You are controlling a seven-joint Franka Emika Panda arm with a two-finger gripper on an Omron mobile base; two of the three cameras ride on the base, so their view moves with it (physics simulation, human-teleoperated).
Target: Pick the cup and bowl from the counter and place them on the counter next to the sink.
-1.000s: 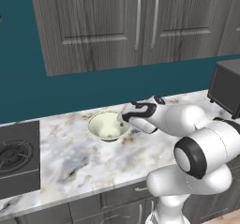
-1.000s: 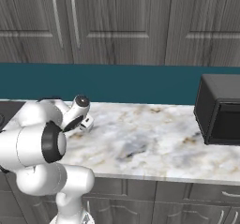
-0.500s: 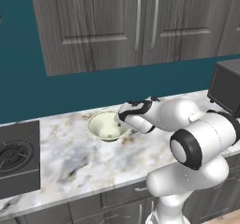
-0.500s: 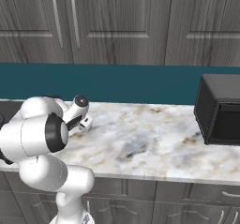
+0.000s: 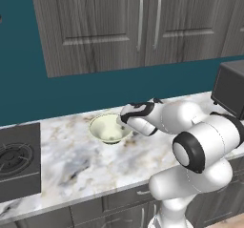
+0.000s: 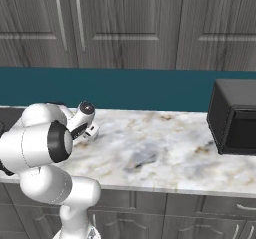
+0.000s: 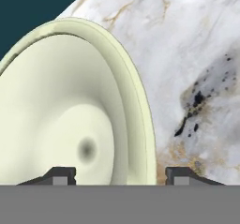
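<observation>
The bowl point(image 5: 110, 129) sits upright on the counter point(image 5: 86, 160), toward the back edge, between the black stovetop point(image 5: 18, 165) at the left end and the dark microwave point(image 6: 234, 117) at the right end. The gripper point(image 7: 121, 175) hangs at the bowl's right rim, reaching in from the arm's side. In the hand view its two fingertips point(image 7: 60, 175) straddle the rim: one over the pale inside, the other over bare marble just outside. The jaws stand apart with the rim between them (no pad can be seen pressing on it), so the hand is open and not yet clamped.
</observation>
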